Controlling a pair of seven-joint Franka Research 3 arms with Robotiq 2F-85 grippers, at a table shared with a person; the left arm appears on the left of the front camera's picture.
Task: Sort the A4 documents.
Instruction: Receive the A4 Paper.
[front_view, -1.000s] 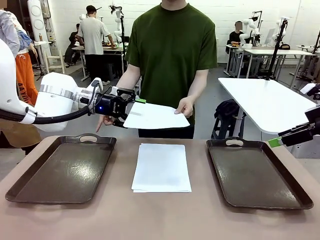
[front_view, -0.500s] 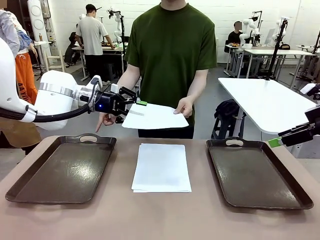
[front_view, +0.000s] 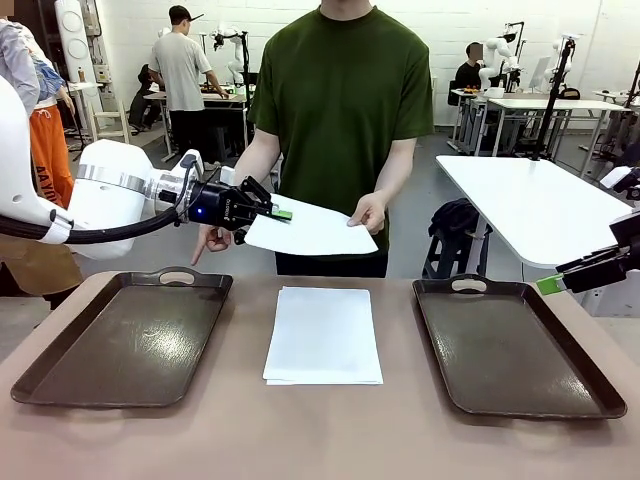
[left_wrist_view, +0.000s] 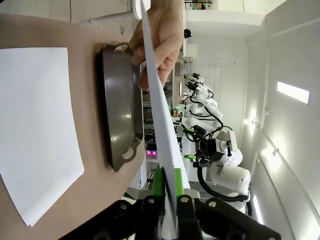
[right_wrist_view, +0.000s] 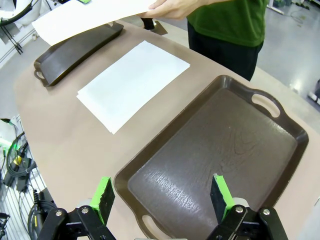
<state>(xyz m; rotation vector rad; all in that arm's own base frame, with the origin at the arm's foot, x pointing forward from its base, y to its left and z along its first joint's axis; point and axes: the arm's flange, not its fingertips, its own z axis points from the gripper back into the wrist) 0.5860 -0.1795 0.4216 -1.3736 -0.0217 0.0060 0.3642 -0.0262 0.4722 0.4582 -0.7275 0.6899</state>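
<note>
Jaws: your left gripper (front_view: 280, 213) pinches the offered sheet (front_view: 315, 232) at 11 o'clock, right gripper (right_wrist_view: 162, 189) gapes empty. Left tray (front_view: 120, 340) and right tray (front_view: 515, 345) bare, stack (front_view: 323, 335) unsorted.

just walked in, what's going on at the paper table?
Handover in progress. The person's hand holds out a white A4 sheet and the robot's left hand is pinched on its opposite edge, in the air over the table; both grip it. A stack of sheets lies between the left tray and the right tray, with no paper in either. The robot's right hand is open, hovering over the right tray.
</note>
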